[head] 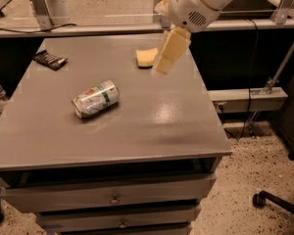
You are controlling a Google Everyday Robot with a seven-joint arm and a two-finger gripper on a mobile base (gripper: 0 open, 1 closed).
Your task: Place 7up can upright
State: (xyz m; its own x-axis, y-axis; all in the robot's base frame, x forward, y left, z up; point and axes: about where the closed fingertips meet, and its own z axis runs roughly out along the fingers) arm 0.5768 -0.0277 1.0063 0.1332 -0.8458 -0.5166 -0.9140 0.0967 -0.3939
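Grey table (137, 131) bears 7up can (95, 99) lying sideways; tool (170, 52) near sponge (145, 58), grip unclear.

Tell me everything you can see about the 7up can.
The 7up can lies on its side on the grey table, left of centre, one metal end toward the front left. Silver-white aluminium, green band, red spot. Only the table touches it; the pincer hangs apart, beyond it by the yellow sponge.

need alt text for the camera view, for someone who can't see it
A 7up can lies on its side, left of centre on a grey table. The robot's pincer hangs over the table's far right part, in front of a yellow sponge and well apart from the can. A small dark object lies near the far left corner.
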